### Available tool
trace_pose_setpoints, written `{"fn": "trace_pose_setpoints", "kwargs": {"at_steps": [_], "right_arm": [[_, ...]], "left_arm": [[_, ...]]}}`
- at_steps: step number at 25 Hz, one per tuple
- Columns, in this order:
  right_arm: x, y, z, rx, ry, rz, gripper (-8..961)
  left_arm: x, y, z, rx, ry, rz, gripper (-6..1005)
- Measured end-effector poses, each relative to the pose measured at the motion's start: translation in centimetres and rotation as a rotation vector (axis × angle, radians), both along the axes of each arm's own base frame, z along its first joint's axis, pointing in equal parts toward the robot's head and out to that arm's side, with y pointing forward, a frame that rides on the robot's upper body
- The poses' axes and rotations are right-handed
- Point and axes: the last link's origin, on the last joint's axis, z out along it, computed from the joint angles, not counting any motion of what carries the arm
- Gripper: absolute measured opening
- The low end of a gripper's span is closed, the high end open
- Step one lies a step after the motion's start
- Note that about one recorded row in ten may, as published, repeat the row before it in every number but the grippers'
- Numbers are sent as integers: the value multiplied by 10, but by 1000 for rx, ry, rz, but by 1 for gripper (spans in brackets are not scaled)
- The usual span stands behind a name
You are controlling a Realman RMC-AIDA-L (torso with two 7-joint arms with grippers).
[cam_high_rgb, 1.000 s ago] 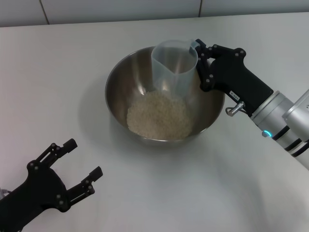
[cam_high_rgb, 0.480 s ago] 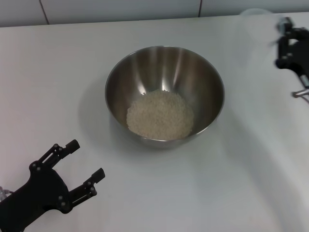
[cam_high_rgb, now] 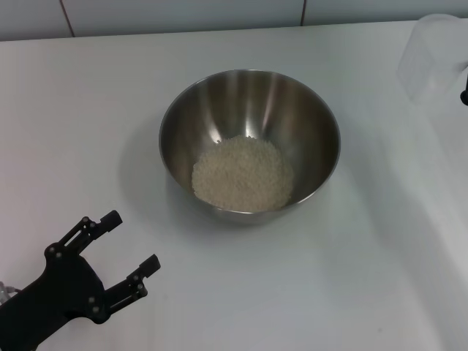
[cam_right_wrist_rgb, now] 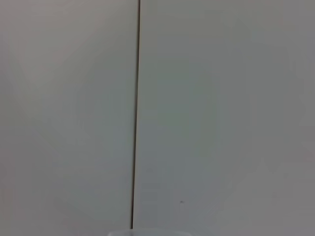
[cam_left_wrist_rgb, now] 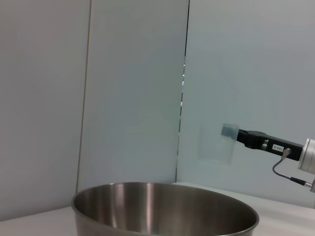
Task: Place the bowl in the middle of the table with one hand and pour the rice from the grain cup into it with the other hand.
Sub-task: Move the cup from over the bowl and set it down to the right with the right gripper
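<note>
The right gripper point(cam_left_wrist_rgb: 248, 138) is nearly cut off in the head view.

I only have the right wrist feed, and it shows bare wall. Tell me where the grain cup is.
Observer: The grain cup is held in the right claw, raised above the far right of the table.
Operator: Report the rice.
Observer: The rice lies heaped inside the bowl, mid-table.
Operator: Now the left claw.
Observer: The left claw is open at the front left, apart from the bowl.
</note>
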Motion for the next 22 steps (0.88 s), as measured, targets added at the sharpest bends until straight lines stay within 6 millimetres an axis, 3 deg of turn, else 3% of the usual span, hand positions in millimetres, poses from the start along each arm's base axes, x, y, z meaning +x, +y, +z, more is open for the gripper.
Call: {"fn": "trace_pose_setpoints", "kwargs": {"at_steps": [7,14,22], "right_arm": [[1,3,-1,-10,-4,-12,19],[20,15,-16,-112,-23,-172,25],[31,13,-28,-176,-35,-254,31]], "left_arm": [[0,-1,1,1,-2,0,868],[0,-3,1,-7,-4,-12,868],[1,-6,1,-12,-8,-20,868]]}}
